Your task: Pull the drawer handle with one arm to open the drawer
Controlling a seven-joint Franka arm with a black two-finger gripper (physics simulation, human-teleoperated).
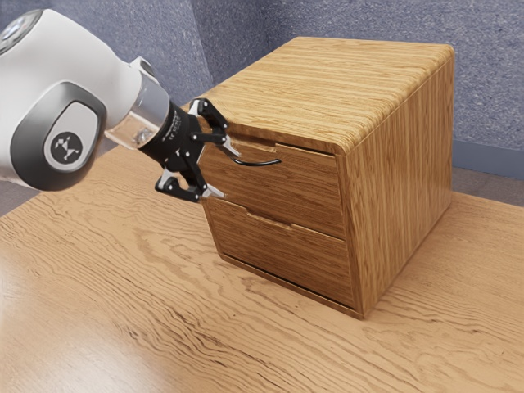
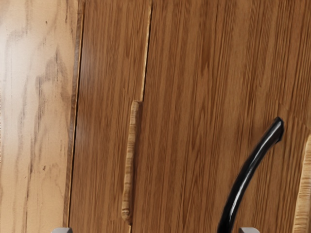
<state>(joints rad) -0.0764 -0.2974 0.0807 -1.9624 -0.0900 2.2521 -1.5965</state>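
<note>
Wood with a bold, wavy grain makes up both the table and the boxy cabinet standing on it, whose top edges are softly rounded. Behind them runs a dull blue-grey wall with a speckled texture. The cabinet's face holds two flat drawer fronts, one above the other. The upper drawer carries the handle, a thin, glossy black bar bent in a shallow bow that stands off the wood. The lower drawer has only a pale cut-out lip along its top edge. The upper drawer's front sits about level with the lower one's.

The black gripper points at the upper drawer's front, at the handle's end nearer the arm, its two fingers spread wide apart and clamping nothing. In the wrist view the handle curves close beside one grey fingertip.
</note>
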